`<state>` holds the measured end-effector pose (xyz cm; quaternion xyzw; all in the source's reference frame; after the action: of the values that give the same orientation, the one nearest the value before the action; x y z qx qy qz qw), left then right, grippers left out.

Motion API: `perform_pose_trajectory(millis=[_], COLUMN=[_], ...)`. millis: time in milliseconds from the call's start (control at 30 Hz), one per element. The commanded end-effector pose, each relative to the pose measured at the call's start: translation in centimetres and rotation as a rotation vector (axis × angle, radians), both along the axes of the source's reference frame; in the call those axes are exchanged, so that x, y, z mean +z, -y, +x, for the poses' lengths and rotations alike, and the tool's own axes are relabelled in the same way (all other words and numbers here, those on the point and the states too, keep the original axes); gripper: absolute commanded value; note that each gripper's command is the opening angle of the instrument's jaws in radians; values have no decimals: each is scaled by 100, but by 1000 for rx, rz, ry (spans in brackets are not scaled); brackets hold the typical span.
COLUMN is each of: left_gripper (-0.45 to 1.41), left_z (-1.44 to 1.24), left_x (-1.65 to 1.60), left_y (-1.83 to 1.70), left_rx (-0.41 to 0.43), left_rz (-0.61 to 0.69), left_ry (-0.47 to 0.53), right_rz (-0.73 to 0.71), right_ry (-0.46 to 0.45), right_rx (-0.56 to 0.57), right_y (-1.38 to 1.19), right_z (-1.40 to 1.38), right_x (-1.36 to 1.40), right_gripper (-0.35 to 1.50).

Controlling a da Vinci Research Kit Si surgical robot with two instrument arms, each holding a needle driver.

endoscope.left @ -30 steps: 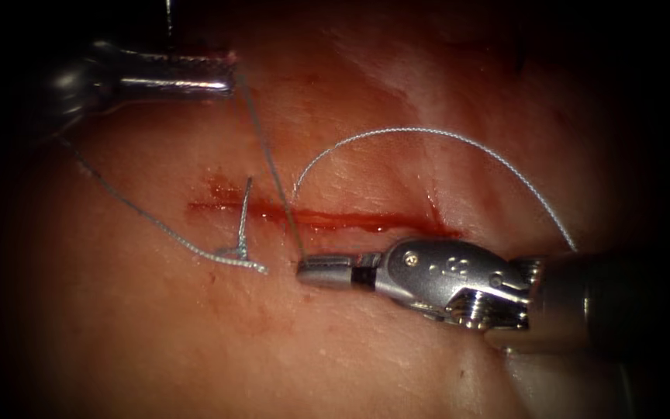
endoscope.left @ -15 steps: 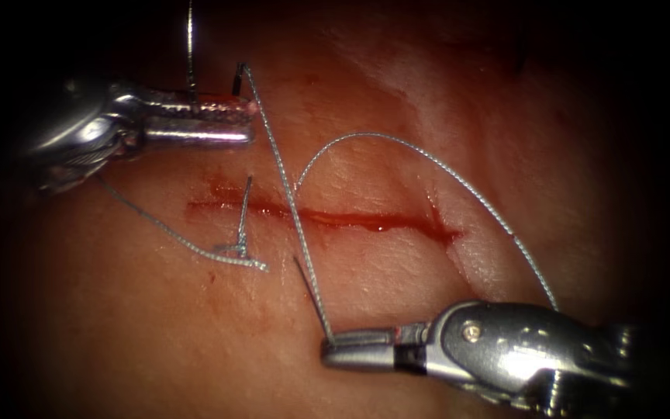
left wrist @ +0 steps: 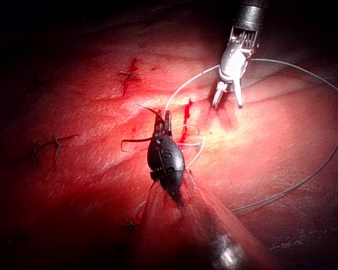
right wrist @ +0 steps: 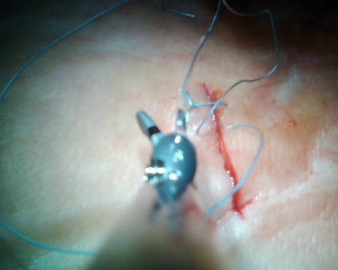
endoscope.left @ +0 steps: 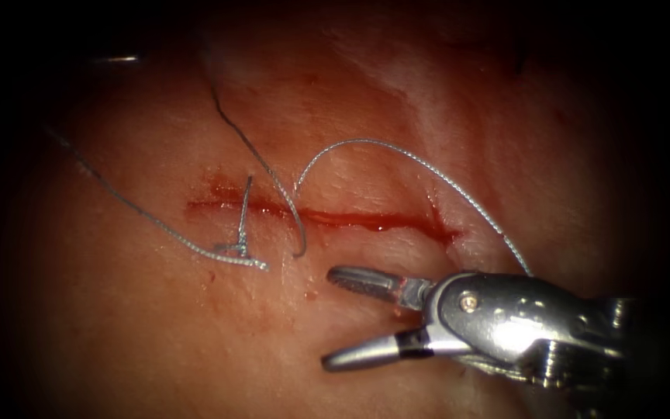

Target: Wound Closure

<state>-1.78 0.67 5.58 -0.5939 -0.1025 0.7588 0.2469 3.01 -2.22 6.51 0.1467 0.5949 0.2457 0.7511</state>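
Tissue (endoscope.left: 157, 326): one knotted stitch (endoscope.left: 240, 250) crosses the cut (endoscope.left: 335, 219); rest unclosed. My right end effector (endoscope.left: 343, 318) gapes, empty; left end effector (left wrist: 167, 121) indeterminate.

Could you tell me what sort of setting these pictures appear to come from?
Most likely a bench for surgical suturing practice: a slab of tissue with a straight cut holding red fluid, thread with a knot beside the cut, and the right tool, jaws open and holding nothing.
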Motion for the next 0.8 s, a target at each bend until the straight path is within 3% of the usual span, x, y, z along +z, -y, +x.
perform_pose_trajectory(millis=[33, 467, 667, 733, 767, 800], left_gripper=[-45, -45, -45, -45, -45, -45], left_z=[-3, -20, -20, -20, -20, -20], left_x=[6, 3, 3, 4, 4, 4], left_y=[1, 9, 10, 11, 12, 12], left_rx=[-14, 8, 9, 9, 9, 9], left_rz=[1, 1, 0, -1, -1, -2], left_ry=[-10, 12, 13, 12, 12, 12], right_rz=[-4, 0, 4, 30, 39, 52], right_ry=[18, 69, 93, 71, 69, 76], right_rx=[16, 36, 30, -11, -27, -33], right_y=[1, -11, -17, -16, -15, -14], right_z=[8, 49, 60, 61, 60, 59], right_x=[15, 86, 102, 105, 105, 104], right_gripper=[125, 106, 83, -23, -35, -35])
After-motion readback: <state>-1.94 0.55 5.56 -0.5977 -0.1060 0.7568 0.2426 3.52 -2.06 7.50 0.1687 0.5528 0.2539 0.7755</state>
